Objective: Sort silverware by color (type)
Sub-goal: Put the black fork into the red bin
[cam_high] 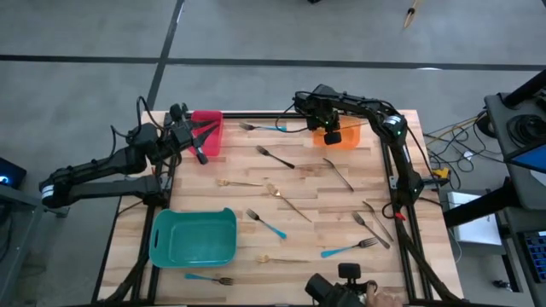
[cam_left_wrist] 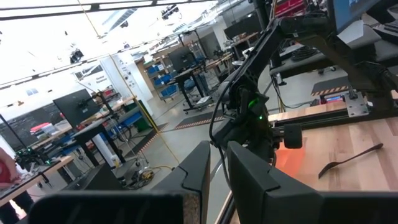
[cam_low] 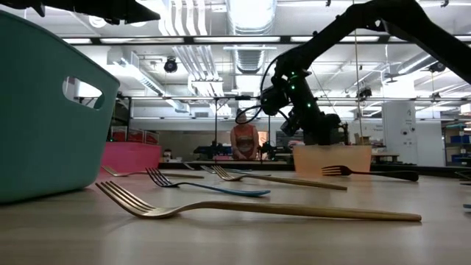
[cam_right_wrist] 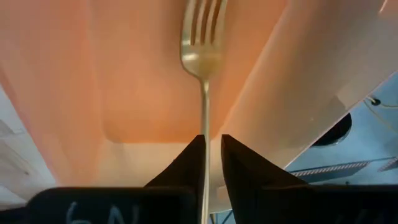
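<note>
Over the orange bin [cam_high: 343, 136] at the tabletop's far right corner, the right gripper [cam_right_wrist: 211, 144] reaches down, jaws narrowly flanking a slim gold fork [cam_right_wrist: 203, 62], tines hanging into the smooth plastic. By the red bin [cam_high: 207, 132], the left gripper [cam_left_wrist: 217, 163] hovers, jaws nearly together, empty.

2 dark, black-cabled arms [cam_high: 111, 162] — green indicator light [cam_low: 292, 74], tapered black claw fingers [cam_right_wrist: 186, 163].
</note>
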